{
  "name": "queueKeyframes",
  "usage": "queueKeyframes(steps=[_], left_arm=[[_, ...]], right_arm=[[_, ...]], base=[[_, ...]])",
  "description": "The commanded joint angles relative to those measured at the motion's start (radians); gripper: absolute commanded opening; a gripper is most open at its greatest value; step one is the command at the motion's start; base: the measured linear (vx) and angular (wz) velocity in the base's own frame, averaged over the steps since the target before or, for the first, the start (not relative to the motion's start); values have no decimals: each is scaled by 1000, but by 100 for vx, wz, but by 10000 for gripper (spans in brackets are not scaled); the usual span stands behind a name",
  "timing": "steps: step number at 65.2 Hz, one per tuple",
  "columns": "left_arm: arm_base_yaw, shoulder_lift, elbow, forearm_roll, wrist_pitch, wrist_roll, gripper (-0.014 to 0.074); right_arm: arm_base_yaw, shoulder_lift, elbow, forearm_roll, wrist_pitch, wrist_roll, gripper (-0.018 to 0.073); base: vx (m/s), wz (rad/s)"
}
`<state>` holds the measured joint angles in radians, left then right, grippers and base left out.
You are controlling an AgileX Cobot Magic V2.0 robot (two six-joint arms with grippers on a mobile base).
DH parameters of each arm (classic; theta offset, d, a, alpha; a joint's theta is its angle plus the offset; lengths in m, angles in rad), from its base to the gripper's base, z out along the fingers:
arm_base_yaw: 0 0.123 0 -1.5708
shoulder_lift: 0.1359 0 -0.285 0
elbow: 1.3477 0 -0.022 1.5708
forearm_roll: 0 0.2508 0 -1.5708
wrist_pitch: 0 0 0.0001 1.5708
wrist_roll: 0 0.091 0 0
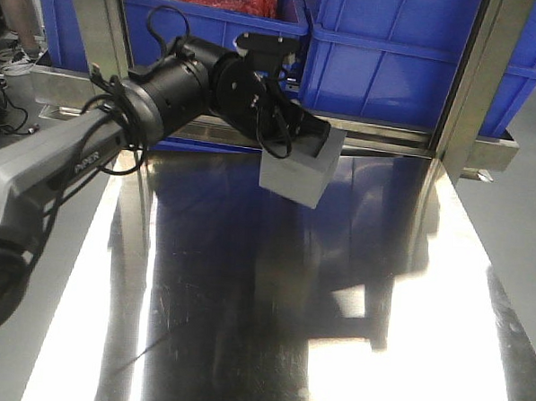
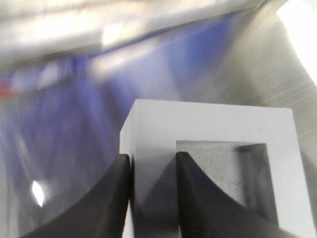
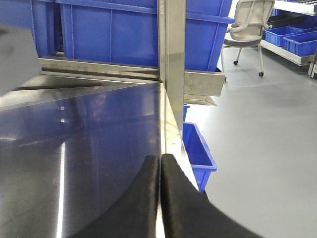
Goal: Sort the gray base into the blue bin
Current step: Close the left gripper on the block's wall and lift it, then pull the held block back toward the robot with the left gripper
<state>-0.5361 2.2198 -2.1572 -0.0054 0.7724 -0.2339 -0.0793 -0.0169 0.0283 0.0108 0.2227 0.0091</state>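
While the left hand pinches one wall of the gray block, one finger outside and the other down in the recess, the step, as I judge it, is carrying the block up and over the rim of a blue bin behind the table. The hold is on a thin wall only, so the lift should be slow and level. The block should rise well above the rim before it goes forward, or a lower corner may catch the bin's front wall. It is best let go low inside the bin. The block hangs tilted, seemingly clear of the table, just in front of the bins and below their rims. It is matte pale gray, boxy with sharp edges, unmarked, with a square pocket sunk in the face toward the wrist camera. The right hand has its fingers pressed together on nothing, out by the table's right edge
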Motion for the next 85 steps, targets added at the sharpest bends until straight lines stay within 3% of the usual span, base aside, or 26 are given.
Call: queueKeyframes(steps=[1,12,35,49,68,85], left_arm=[[-8,-118,-29,16,-81,-6,-6],[-16,-174,-28,56,-32,-5,-6],[-16,-265,-27,58,150,22,-6],[-16,-308,-27,57,323,74,-6],[-16,-358,-27,57,460,119,-6],[-16,-428,19,57,472,126,-6]], right_arm=[[-1,1,0,-5,-75,-9,-5],[-1,1,0,-5,-75,-9,-5],[-1,1,0,-5,-75,-9,-5],[-1,1,0,-5,-75,-9,-5],[-1,1,0,-5,-75,-9,-5],[-1,1,0,-5,-75,-9,-5]], base=[[0,0],[0,0],[0,0],[0,0],[0,0],[0,0]])
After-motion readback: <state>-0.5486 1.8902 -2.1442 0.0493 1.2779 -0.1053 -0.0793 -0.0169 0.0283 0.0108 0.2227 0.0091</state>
